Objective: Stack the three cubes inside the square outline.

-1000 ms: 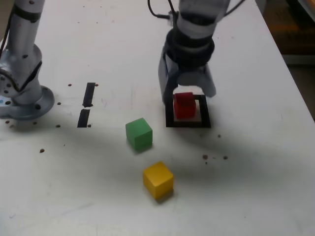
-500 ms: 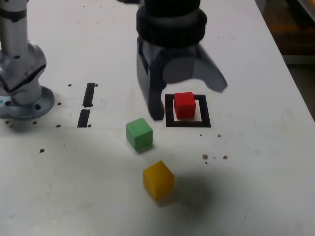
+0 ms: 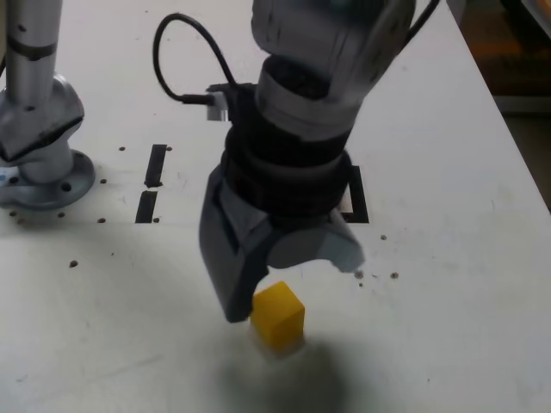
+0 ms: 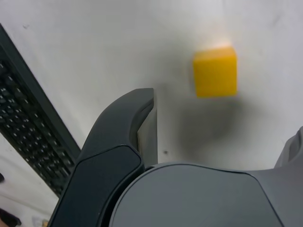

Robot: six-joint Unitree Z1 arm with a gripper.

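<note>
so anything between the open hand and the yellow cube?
Nothing. In the wrist view only bare white table shows between the hand and the yellow cube. The exterior view agrees: the hand hangs open just over the cube.

A white table (image 3: pixel 482 155) speckled with small dark marks fills the frame; brownish floor (image 3: pixel 525 163) shows along the right edge.

From my seat the yellow cube (image 3: pixel 278 315) looks matt and smooth, like painted wood or plastic. The gripper (image 3: pixel 288 280) reads as smooth grey plastic with a dull sheen. The surface (image 3: pixel 448 327) is matt white, scuffed and speckled. The arm's base (image 3: pixel 39 129) looks like brushed metal.
</note>
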